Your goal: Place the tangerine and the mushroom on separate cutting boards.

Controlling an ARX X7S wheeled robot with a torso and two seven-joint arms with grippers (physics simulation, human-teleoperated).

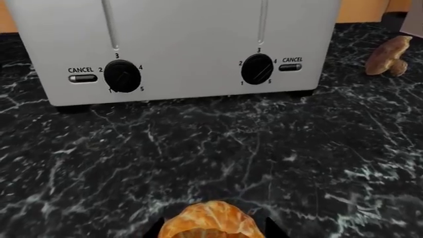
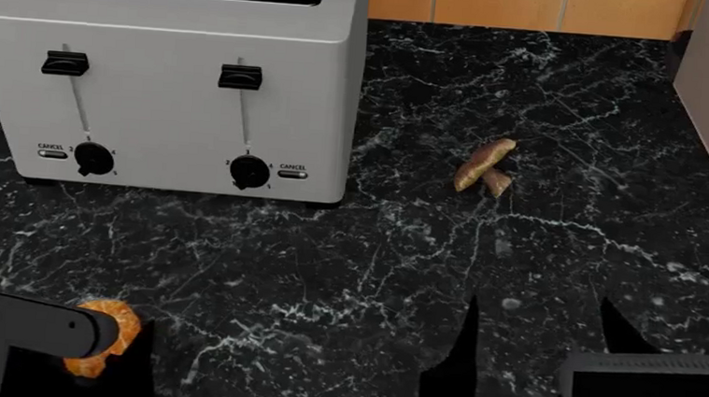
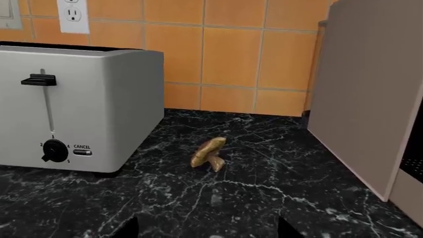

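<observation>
The tangerine [image 1: 211, 220] sits between the dark fingers of my left gripper [image 1: 213, 230], which is shut on it just above the black marble counter. In the head view the tangerine [image 2: 108, 334] shows at the near left, at the tip of the left arm. The mushroom [image 2: 484, 166] lies on its side on the counter, right of the toaster; the same mushroom [image 3: 209, 153] lies ahead of my right gripper [image 3: 206, 229]. That gripper is open and empty, well short of it. The cutting boards are out of view.
A silver two-slot toaster [image 2: 176, 74] stands at the back left, close in front of the left gripper. A tall beige appliance [image 3: 370, 99] walls off the counter's right side. Orange tiled wall [image 3: 231, 54] runs behind.
</observation>
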